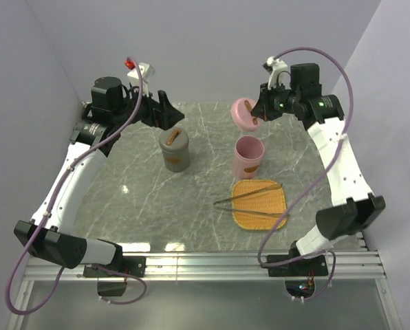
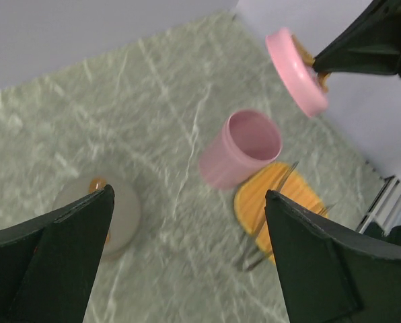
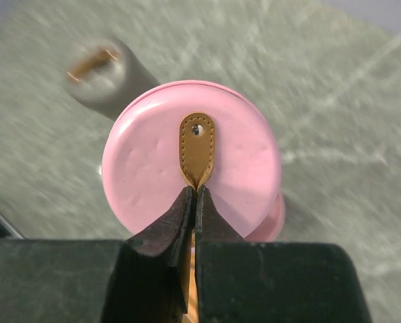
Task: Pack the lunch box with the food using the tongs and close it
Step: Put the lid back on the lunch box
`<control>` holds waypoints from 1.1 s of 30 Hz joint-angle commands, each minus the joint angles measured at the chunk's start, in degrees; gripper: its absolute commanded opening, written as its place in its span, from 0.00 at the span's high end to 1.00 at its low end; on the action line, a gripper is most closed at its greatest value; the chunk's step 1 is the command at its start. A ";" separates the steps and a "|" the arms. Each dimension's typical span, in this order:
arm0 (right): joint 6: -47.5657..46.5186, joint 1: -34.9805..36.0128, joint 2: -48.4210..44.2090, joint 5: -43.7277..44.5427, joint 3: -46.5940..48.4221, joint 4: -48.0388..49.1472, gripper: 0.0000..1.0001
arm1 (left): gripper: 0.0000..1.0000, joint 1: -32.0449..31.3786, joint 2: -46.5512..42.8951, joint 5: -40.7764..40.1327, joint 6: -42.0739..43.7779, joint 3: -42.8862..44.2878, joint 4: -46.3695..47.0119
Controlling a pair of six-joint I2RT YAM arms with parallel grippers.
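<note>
Lid held up by the right hand
Clamped on the lid's brown tab, it hangs at 12 o'clock of the open pink box; it should sit centred and level over the rim before lowering. Left hand gapes empty. Tongs lie on the tray at 6 o'clock; food unseen.

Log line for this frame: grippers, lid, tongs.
left gripper: open, empty | right gripper: shut on lid, by tab, off table | pink box: open | tongs: across tray, untouched
</note>
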 commanded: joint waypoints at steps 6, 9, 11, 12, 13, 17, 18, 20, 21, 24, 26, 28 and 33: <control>-13.63 0.14 9.88 10.58 8.64 -17.81 1.00 | 0.01 0.07 -1.12 -3.13 7.06 -2.44 -8.38; -14.25 0.58 10.33 10.50 7.15 -17.82 1.00 | 0.01 0.07 -0.94 -2.95 7.15 -2.35 -8.65; -14.42 1.02 10.59 11.11 6.01 -17.91 1.00 | 0.01 0.07 -0.94 -2.60 6.88 -2.44 -8.39; -14.60 1.54 10.76 11.29 5.65 -18.08 1.00 | 0.01 -0.01 -0.86 -2.52 6.71 -2.53 -8.39; -14.78 1.81 10.85 11.47 5.39 -18.09 1.00 | 0.01 0.07 -0.77 -2.43 6.45 -2.61 -8.12; -14.51 2.34 10.33 12.25 3.02 -16.86 1.00 | 0.01 0.16 -0.77 -2.78 5.48 -2.70 -7.59; -14.51 2.51 10.33 12.43 2.75 -16.51 1.00 | 0.01 0.16 -0.85 -2.78 5.48 -2.70 -7.51; -14.25 2.78 10.24 12.78 1.96 -16.15 1.00 | 0.01 0.08 -1.12 -3.30 5.30 -2.96 -7.33; -13.81 2.87 10.15 12.87 1.70 -15.54 1.00 | 0.01 0.16 -1.21 -3.57 5.13 -3.05 -7.24; -13.20 3.13 9.45 13.31 -0.50 -13.52 1.00 | 0.01 0.34 -1.56 -4.53 4.86 -3.23 -6.98; -12.85 3.39 9.19 13.32 -1.73 -12.90 1.00 | 0.01 0.34 -1.38 -4.71 5.12 -2.79 -7.33; -12.49 3.66 9.10 13.14 -2.26 -12.29 1.00 | 0.01 0.43 -1.38 -4.62 5.04 -2.70 -7.33; -12.14 4.89 9.45 13.84 -4.37 -10.88 1.00 | 0.01 0.43 -1.03 -4.80 4.77 -2.26 -7.16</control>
